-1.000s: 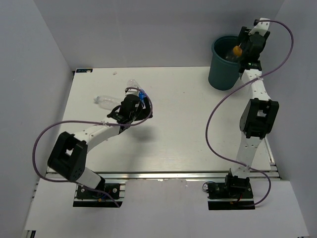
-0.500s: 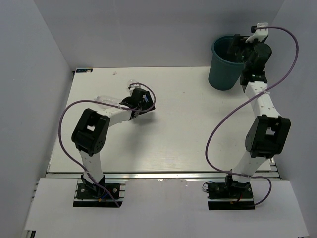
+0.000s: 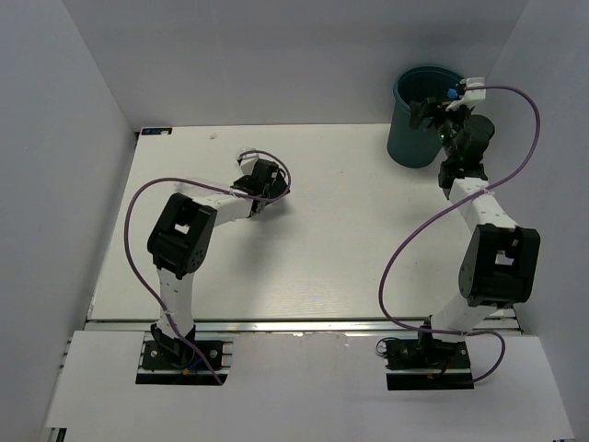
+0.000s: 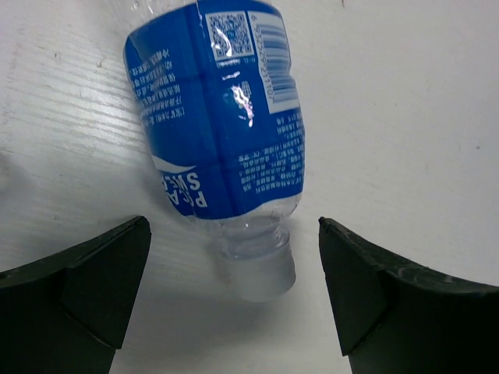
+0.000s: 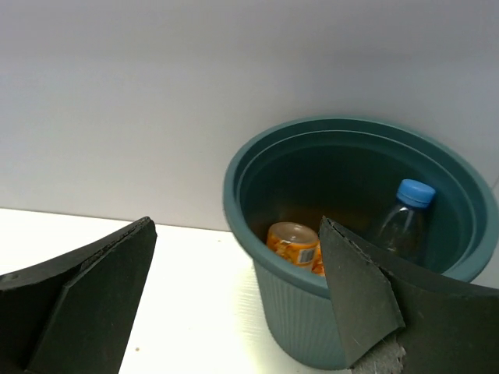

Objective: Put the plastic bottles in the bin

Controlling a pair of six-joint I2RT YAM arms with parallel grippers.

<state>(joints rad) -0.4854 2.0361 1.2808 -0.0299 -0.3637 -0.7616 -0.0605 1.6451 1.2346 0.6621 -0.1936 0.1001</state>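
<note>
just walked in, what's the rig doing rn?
Bottle cleanup, partway through. The left gripper is open and straddles a blue-labelled clear bottle lying on the table. The bottle's cap end sits between the fingers and is not yet gripped. The right gripper is open and empty next to the teal bin. The bin holds an orange can and a clear bottle with a blue cap.
</note>
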